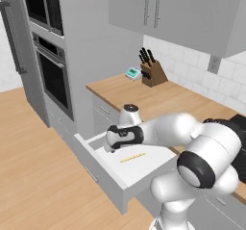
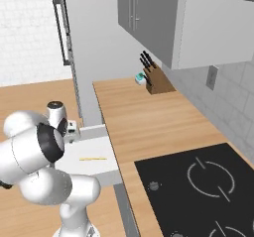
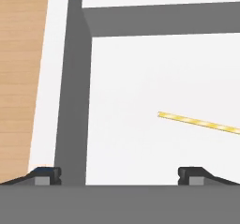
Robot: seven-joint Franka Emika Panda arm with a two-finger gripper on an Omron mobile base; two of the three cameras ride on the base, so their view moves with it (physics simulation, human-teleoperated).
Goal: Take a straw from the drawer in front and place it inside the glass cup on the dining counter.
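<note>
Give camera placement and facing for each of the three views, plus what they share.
Left base view: behind-left of the arm, looking down at the open drawer; arm at lower right.
Right base view: behind-right, over the wall worktop; arm at lower left.
Hand view: on the hand, looking down into the drawer; open gripper at bottom.
Shared: the straw.

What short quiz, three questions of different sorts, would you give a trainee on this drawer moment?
1. True or false: the straw lies flat on the floor of the open drawer.
2. Multiple choice: the gripper is A) shut on the straw, B) open and holding nothing, C) shut and holding nothing.
3. Fill in: on the worktop by the wall, the dark-handled knives stand in a wooden ____.

Key
1. True. In the hand view the straw lies alone on the white floor.
2. B. The fingertips stand wide apart, with the straw off to one side, untouched.
3. Knife block.
</note>
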